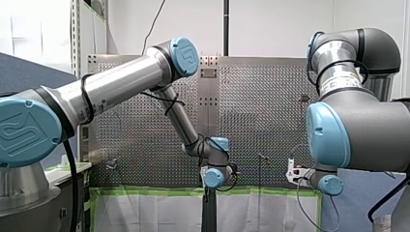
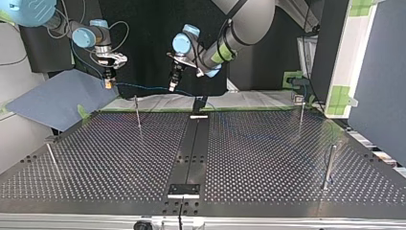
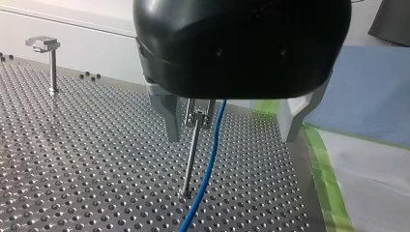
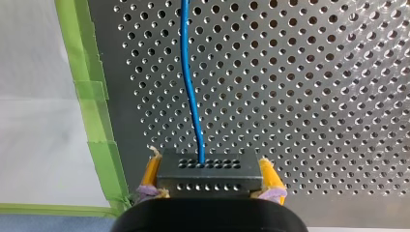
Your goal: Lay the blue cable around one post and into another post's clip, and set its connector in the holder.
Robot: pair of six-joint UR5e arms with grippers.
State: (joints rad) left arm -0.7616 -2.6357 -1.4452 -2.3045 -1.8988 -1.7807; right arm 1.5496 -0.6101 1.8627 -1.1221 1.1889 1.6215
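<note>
my right gripper (image 4: 208,166) is closed on the connector (image 4: 208,176), a dark grey block with 2 rows of small holes, pinched at its 2 ends between the yellow pads (image 4: 153,170). the cable (image 4: 191,87) leaves the middle of the block's upper face and runs straight ahead of the gripper, over the table (image 4: 314,96), bending slightly on the way. a strip of green tape (image 4: 89,96) edges the table just beside the gripper, with pale covering beyond it. in the top view the cable hangs in a shallow sag from my right gripper across to the tip of my left gripper (image 2: 173,86), both of them held above the table's far edge, near each other but apart. in the left wrist view the cable comes out from under the black body of my left gripper and slopes down ahead of it to the table. whether my left gripper is clamped on the cable or open around it i cannot tell, since the body hides that spot. a thin post (image 3: 193,150) with a small clip (image 3: 198,116) on top stands upright just beside the cable under the gripper; whether they touch i cannot tell. a 2nd post (image 3: 51,63) with a flat head stands well apart, off to the gripper's side.
</note>
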